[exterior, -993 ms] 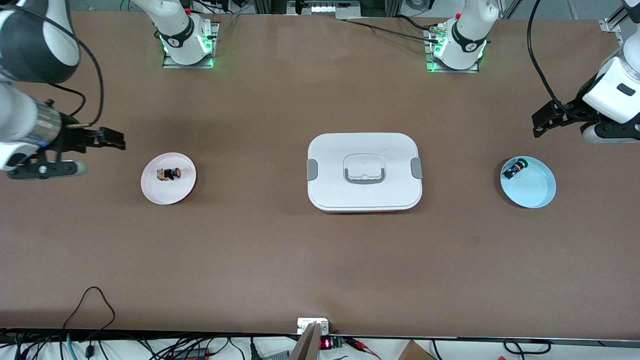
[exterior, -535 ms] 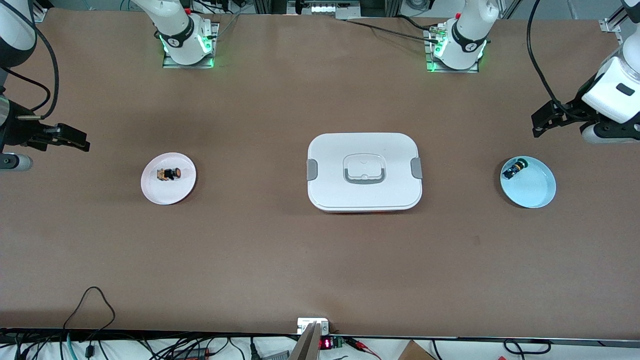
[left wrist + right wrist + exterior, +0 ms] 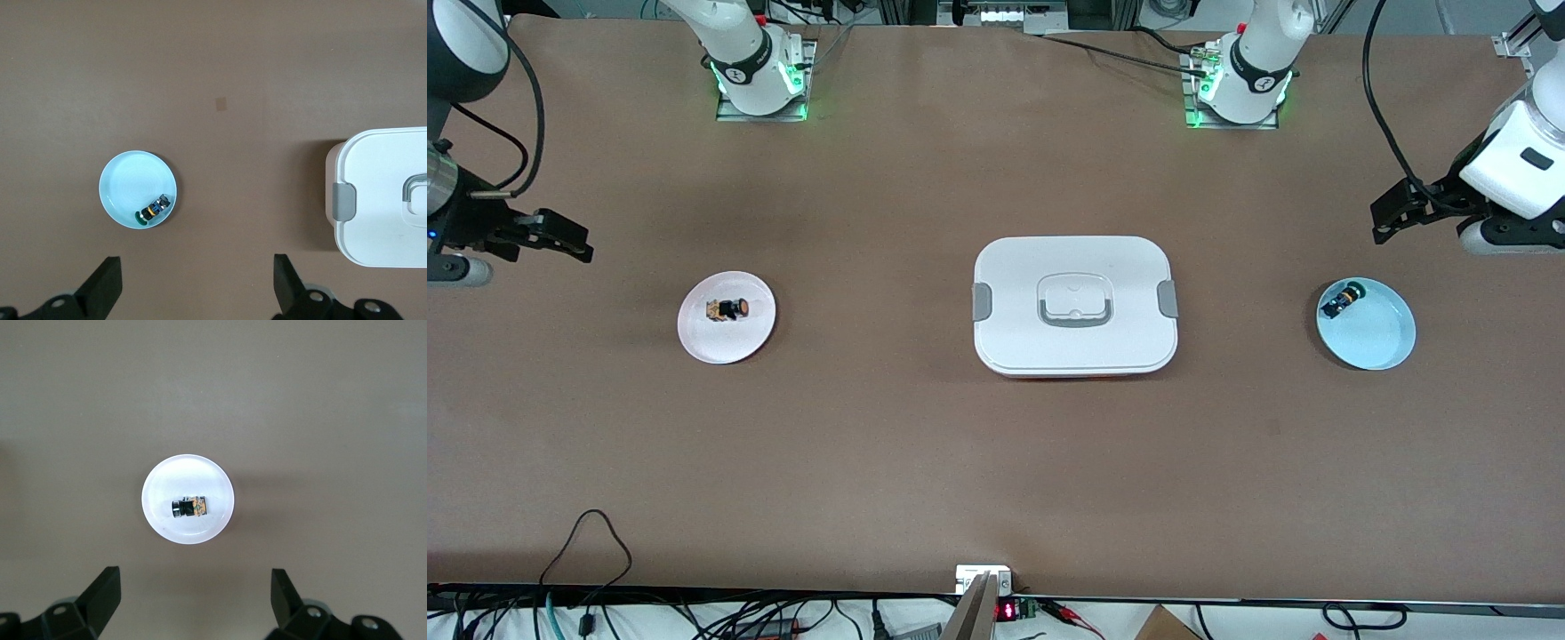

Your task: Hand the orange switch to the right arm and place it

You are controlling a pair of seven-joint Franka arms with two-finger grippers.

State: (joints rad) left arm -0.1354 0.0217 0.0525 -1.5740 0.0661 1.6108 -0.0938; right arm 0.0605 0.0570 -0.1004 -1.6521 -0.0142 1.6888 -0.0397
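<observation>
While both arms hang clear of the work, the orange switch (image 3: 729,309) lies on its side in the white dish (image 3: 698,342), toward the right arm's end of the counter (image 3: 889,462). Right gripper (image 3: 193,600) is over the dish, jaws released and empty; left gripper (image 3: 197,290), jaws likewise released, is over the counter beside the blue dish (image 3: 1383,351).

— What am I looking at on the right arm (image 3: 454,53)?

— I'm seeing white shells with a black section, a silver wrist cuff, a black cable looping beside it, and a slim black right gripper (image 3: 560,238).

— And the left arm (image 3: 1516,169)?

— It's showing all white, a black cable trailing up, black open-link fingers (image 3: 1392,209) on the left gripper (image 3: 197,287). Both bases (image 3: 760,76) are glowing green.
</observation>
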